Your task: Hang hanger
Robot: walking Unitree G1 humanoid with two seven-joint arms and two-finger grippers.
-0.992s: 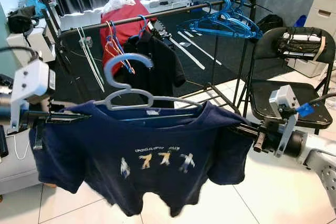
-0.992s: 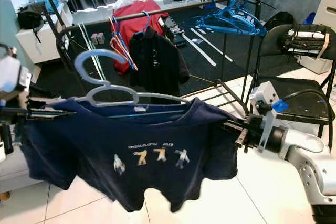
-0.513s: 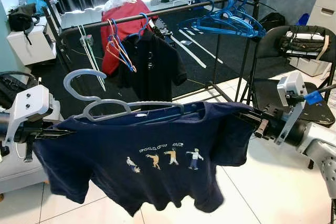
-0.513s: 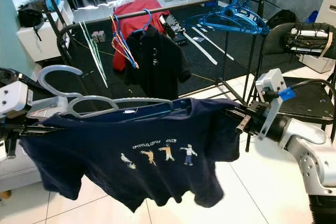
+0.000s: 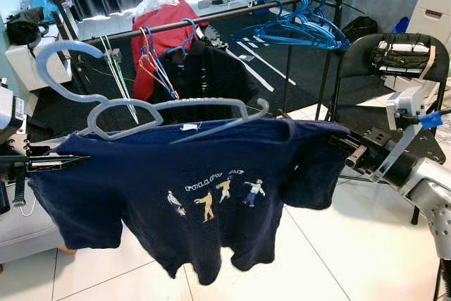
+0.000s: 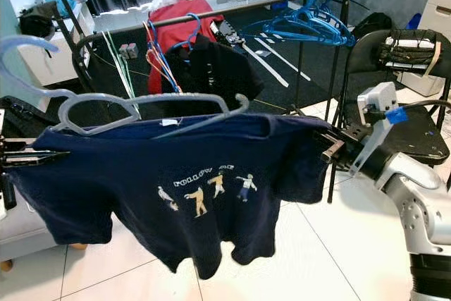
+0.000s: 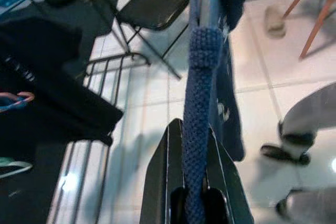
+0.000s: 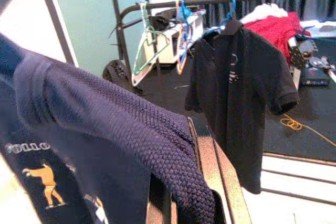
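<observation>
A navy shirt [image 5: 197,181] with small printed figures hangs spread between my two grippers, in front of the clothes rail [image 5: 211,17]. A pale grey-blue hanger [image 5: 176,107] sits in its collar, tilted, with the hook [image 5: 63,51] high at the left and one arm poking out at the right. My left gripper [image 5: 60,162] is shut on the shirt's left sleeve; the left wrist view shows navy knit fabric [image 7: 197,145] pinched between its fingers. My right gripper [image 5: 345,149] is shut on the right sleeve, with fabric [image 8: 131,140] draped over its fingers.
On the rail hang a black polo [image 5: 211,68], thin coloured hangers [image 5: 151,58], a red garment [image 5: 158,26] and several blue hangers [image 5: 303,26]. A black folding chair [image 5: 394,68] with a bag stands at the right. White drawers [image 5: 433,5] are behind it.
The shirt and hanger have risen. The hanger's hook has swung up and to the left, and its right arm now sticks out of the collar. Both grippers keep their hold.
</observation>
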